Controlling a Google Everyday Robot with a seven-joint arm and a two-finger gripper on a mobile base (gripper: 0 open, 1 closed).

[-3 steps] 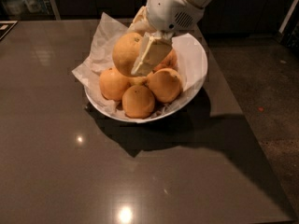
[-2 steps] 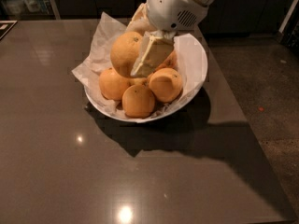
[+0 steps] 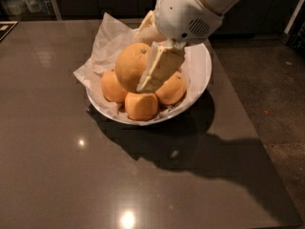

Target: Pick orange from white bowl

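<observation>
Camera view: your gripper (image 3: 144, 76) clamps the orange (image 3: 128, 67) over the white bowl (image 3: 202, 76).
Orange: round, no long axis; stem dot up.

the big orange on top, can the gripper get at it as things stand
Probably yes: the gripper sits right against the orange, which tops the other oranges in the white bowl, with nothing over it.

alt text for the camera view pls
A white arm's end effector reaches into a white bowl and rests against the largest orange, atop other oranges. The bowl, lined with paper, stands on a dark glossy table.
</observation>
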